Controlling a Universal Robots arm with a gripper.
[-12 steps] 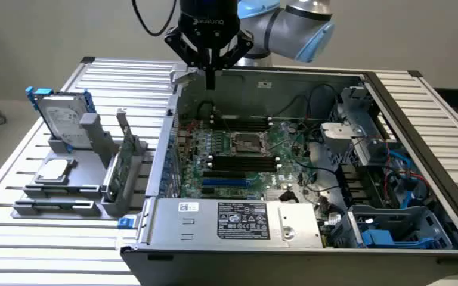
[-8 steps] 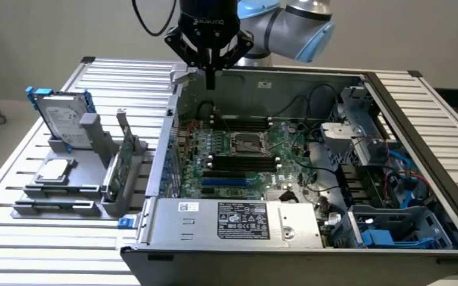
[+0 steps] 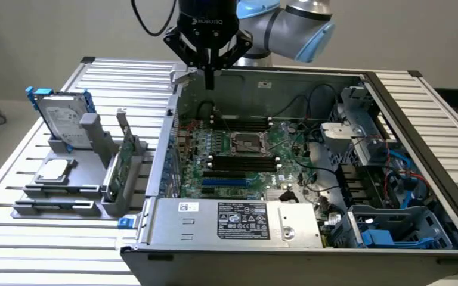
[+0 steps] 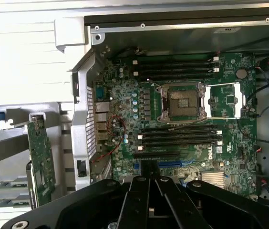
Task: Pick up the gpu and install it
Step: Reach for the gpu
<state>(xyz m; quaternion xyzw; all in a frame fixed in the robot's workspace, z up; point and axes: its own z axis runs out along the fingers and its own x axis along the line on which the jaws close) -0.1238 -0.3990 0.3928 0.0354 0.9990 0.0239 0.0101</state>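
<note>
The gpu [image 3: 119, 168] is a thin green card that stands on edge in a grey rack [image 3: 102, 205] on the slatted table, at the exterior view's left of the open computer case [image 3: 173, 137]. Its green board face appears in the wrist view too [image 4: 41, 162]. My gripper [image 3: 210, 82] hangs high over the case's far left corner, above the motherboard [image 3: 237, 156] and well apart from the gpu. Its black fingers [image 4: 144, 183] are pressed together with nothing between them, so it is shut and empty.
A silver hard drive with a blue frame [image 3: 60, 122] and a small square CPU chip [image 3: 54, 170] sit in the same rack. Inside the case are the CPU socket [image 3: 249, 143], black memory slots [image 4: 177, 138], cables [image 3: 316, 173], a drive cage [image 3: 364, 137] and the power supply [image 3: 237, 221].
</note>
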